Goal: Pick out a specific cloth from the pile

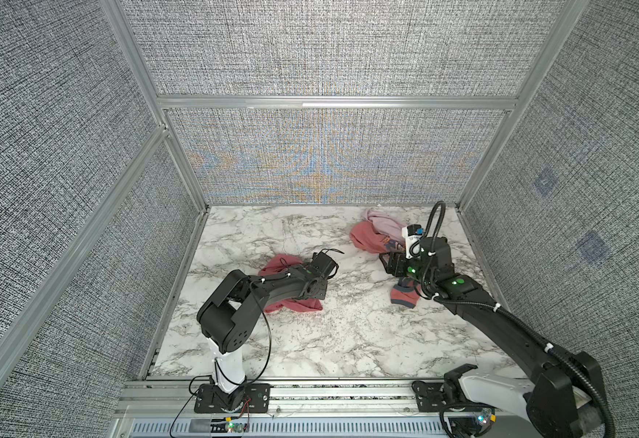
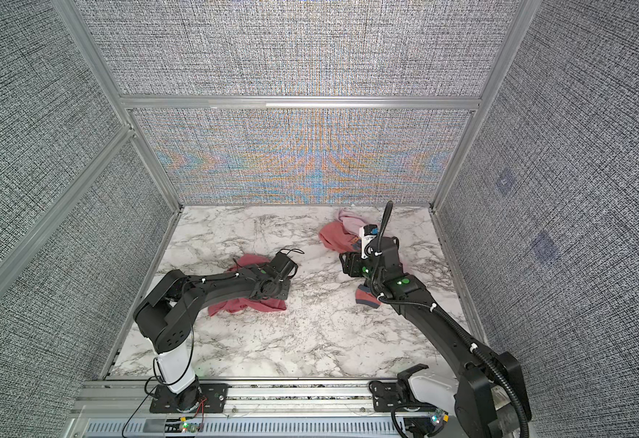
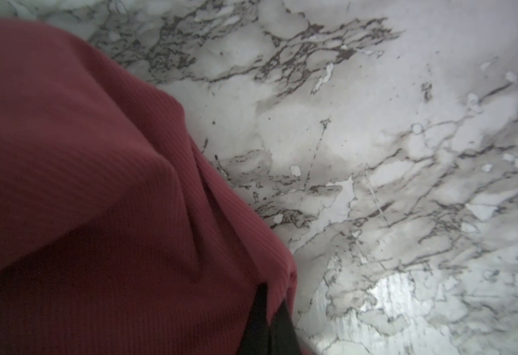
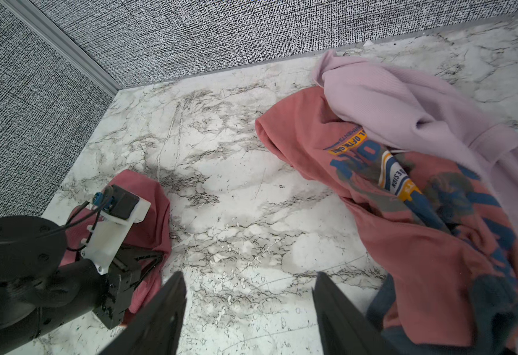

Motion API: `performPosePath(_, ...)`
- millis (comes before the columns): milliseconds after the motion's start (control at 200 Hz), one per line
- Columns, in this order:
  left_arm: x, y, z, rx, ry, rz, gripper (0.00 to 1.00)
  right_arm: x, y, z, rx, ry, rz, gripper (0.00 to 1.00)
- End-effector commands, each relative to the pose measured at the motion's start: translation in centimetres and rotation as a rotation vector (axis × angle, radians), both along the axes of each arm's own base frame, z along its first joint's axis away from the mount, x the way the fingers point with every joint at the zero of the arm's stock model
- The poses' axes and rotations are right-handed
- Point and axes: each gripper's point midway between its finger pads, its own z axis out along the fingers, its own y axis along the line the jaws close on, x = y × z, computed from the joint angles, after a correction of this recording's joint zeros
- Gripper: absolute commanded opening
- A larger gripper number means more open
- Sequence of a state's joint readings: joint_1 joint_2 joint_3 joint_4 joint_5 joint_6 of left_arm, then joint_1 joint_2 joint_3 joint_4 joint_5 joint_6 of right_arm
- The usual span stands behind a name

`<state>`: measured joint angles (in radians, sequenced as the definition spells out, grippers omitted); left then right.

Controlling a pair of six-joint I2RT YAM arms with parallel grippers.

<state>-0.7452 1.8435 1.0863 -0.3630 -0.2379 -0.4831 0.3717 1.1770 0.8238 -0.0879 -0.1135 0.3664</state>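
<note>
The left arm [image 1: 272, 290] hides most of the cloth [image 1: 298, 305], at 9 o'clock on the table [image 1: 310, 341]; the left gripper [image 4: 151, 258] pinches its fold. The right gripper [image 4: 249, 276] is spread, empty. At 1 o'clock, the pile [image 4: 405, 147] bears a print [image 4: 400, 178], legible only partly: "ESIGN".

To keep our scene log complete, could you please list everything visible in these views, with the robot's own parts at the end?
Plain cloth: one, dusty red, left-middle of the table, partly under the left arm.
Printed garment: one, red with blue-and-yellow print and grey-blue trim, far right of the table.
Lilac cloth: one, pale lilac-pink, draped on the printed garment near the back wall.
Table: one, white-grey marble pattern, floor of the enclosure.
Walls: three, grey woven panels in aluminium framing, around the table.
Left tool: one, black, shut on the plain cloth.
Right tool: one, black, open, over bare marble beside the printed garment.
</note>
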Motion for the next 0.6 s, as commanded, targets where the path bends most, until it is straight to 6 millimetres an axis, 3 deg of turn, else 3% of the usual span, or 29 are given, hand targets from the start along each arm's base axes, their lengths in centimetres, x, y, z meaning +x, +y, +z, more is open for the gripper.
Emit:
performPosePath(0, 0.5, -0.2, 1.5, -0.026, -0.042, 0.02, 0.0, 0.1, -0.1, 0.6, 0.01, -0.013, -0.006, 0.67)
performPosePath(195, 1.5, -1.1, 7.9, -0.143, -0.165, 0.021, 0.0, 0.0, -0.2, 0.7, 0.012, -0.011, -0.011, 0.67)
performPosePath(295, 1.7, -0.6, 11.0, -0.185, -0.233, 0.051, 0.0, 0.1, -0.2, 0.8, 0.022, -0.013, -0.016, 0.67)
performPosePath(465, 2.1, 1.7, 15.6, -0.267, -0.344, 0.119, 0.0, 0.2, 0.0, 0.9, 0.034, -0.011, -0.016, 0.67)
performPosePath(596, 2.3, 5.3, 17.6, -0.338, -0.401, 0.198, 0.0, 0.3, 0.3, 1.1, 0.048, -0.012, -0.009, 0.67)
